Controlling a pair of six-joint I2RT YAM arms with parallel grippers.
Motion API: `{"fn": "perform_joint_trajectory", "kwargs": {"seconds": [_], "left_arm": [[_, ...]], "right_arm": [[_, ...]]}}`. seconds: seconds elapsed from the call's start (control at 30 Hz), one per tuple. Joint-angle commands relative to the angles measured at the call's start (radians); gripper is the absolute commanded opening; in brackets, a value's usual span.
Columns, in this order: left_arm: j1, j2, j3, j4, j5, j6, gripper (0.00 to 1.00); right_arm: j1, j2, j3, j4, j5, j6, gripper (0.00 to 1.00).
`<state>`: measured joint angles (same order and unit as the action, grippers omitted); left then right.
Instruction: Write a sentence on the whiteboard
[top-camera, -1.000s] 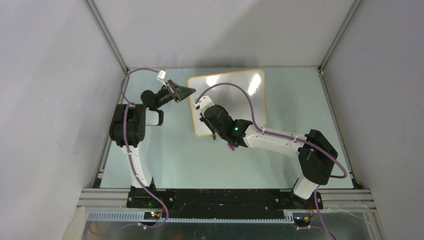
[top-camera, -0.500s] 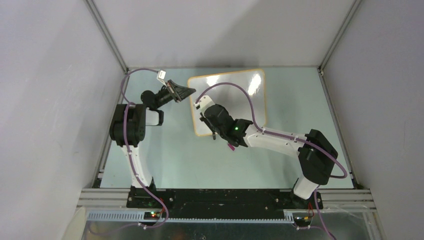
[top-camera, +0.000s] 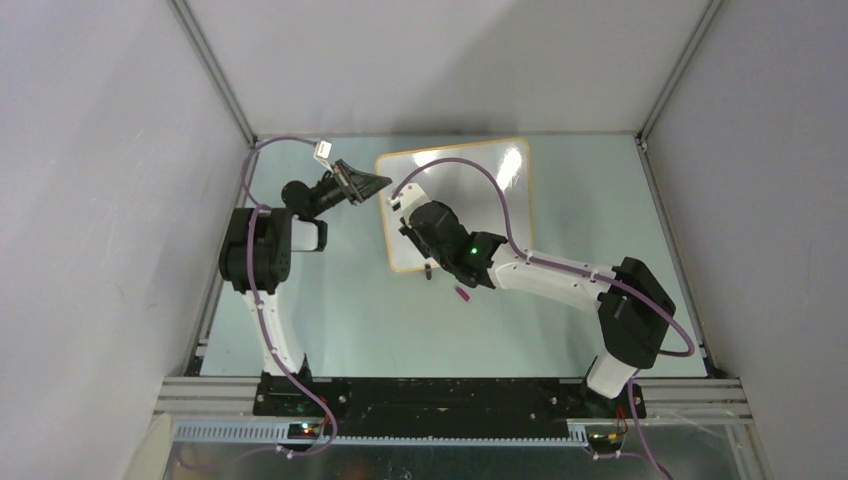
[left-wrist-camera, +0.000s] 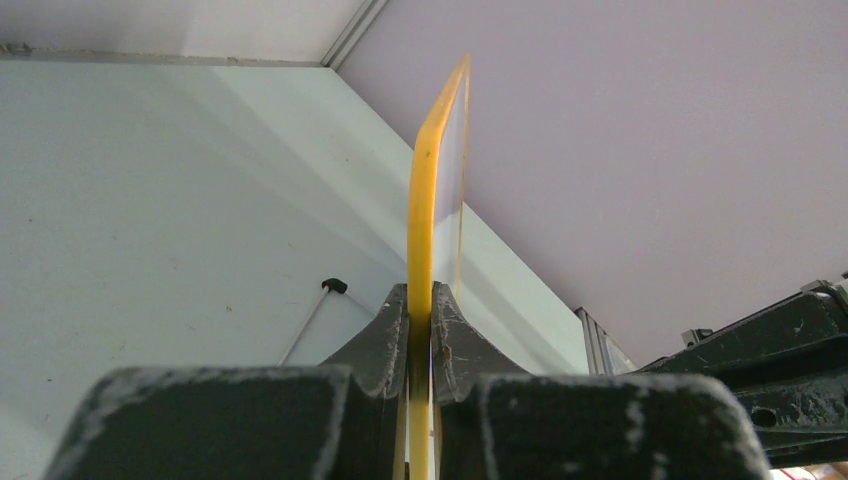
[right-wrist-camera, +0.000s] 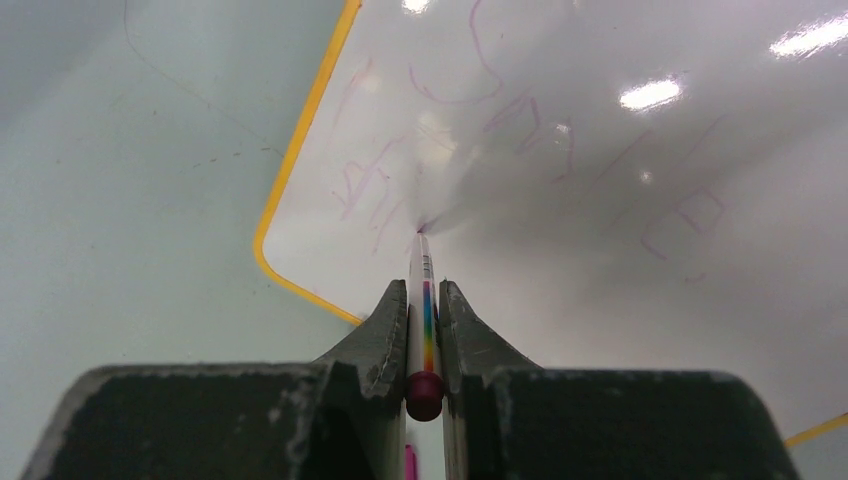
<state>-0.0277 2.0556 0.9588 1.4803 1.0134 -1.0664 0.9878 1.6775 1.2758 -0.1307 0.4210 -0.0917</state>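
The whiteboard (top-camera: 480, 185), white with an orange-yellow frame, is held up above the back middle of the table. My left gripper (top-camera: 376, 183) is shut on its left edge. In the left wrist view the yellow frame (left-wrist-camera: 423, 200) runs straight out from between the closed jaws of that gripper (left-wrist-camera: 421, 300). My right gripper (top-camera: 418, 232) is over the board's near left part, shut on a thin marker (right-wrist-camera: 423, 300) with a rainbow stripe. The marker's tip touches the whiteboard (right-wrist-camera: 620, 260) beside faint purple writing (right-wrist-camera: 450, 120).
A small pink piece (top-camera: 463, 295) lies on the pale green table just in front of the board, beside the right arm. A small black piece (top-camera: 428, 270) sits at the board's near edge. Grey walls (top-camera: 120, 200) close in the table on three sides.
My right gripper has barely moved over the board with the marker. The left gripper and the board have not moved.
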Motion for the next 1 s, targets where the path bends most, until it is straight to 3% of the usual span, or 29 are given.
{"fn": "perform_joint_trajectory", "kwargs": {"seconds": [0.0,0.97], "left_arm": [[-0.011,0.021,0.007,0.025,0.062,0.029,0.00],[-0.010,0.021,0.010,0.028,0.064,0.027,0.00]], "right_arm": [[-0.013,0.013,0.048,0.016,0.011,-0.022,0.00],[-0.046,-0.007,0.046,-0.045,0.027,0.010,0.00]]}}
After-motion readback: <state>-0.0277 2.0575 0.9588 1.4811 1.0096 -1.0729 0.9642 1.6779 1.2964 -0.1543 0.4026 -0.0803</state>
